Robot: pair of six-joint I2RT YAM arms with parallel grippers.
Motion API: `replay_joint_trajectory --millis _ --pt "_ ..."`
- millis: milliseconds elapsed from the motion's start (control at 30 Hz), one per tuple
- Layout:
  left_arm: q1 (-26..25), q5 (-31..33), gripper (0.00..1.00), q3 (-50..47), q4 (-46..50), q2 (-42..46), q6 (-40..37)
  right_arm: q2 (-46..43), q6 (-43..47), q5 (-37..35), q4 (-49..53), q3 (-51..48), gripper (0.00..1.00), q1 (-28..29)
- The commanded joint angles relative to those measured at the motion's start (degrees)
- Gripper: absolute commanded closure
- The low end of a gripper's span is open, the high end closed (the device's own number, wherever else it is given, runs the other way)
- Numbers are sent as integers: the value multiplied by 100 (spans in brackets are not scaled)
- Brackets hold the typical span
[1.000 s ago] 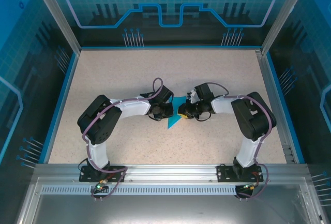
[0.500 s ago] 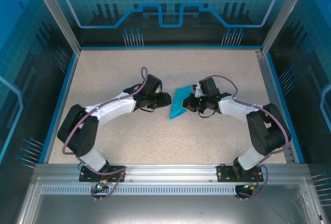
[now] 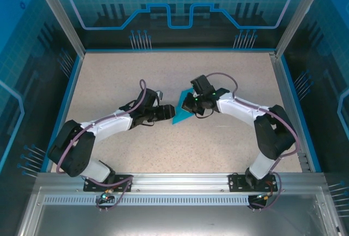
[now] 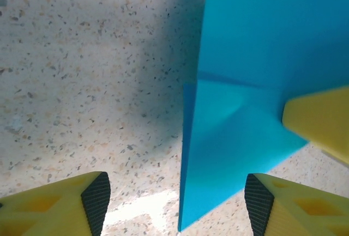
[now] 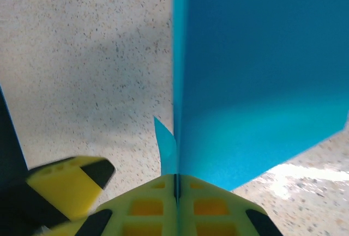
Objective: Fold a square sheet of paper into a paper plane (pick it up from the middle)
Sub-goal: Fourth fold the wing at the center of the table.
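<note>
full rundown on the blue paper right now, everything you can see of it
The blue paper is thin, plain cyan, folded into a layered wedge whose point faces the near edge. The left wrist view shows a diagonal crease and an overlapping flap. It sits mid-table, tilted up on edge rather than flat. The right gripper is shut on one edge, the one contact I can see. The left gripper is open, straddling the point without touching. Whether the tip rests on the table I cannot tell.
</note>
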State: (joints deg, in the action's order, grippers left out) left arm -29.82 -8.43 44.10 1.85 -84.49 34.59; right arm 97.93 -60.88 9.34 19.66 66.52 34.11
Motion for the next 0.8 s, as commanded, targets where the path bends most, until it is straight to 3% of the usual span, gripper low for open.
replay_joint_trajectory --millis 0,200,400,767 --pt "45 -63 30 -323 -791 299 -472 284 -410 -304 530 342 99 137" --pt "-59 -176 29 -807 -1528 338 -1372 411 -1206 -558 551 258 100 279" --pt "-513 95 29 -943 -2026 178 -2501 337 -1798 -773 832 221 100 325" --pt "-584 -341 44 -1546 -4278 -661 -3185 288 -2537 -533 943 160 100 263"
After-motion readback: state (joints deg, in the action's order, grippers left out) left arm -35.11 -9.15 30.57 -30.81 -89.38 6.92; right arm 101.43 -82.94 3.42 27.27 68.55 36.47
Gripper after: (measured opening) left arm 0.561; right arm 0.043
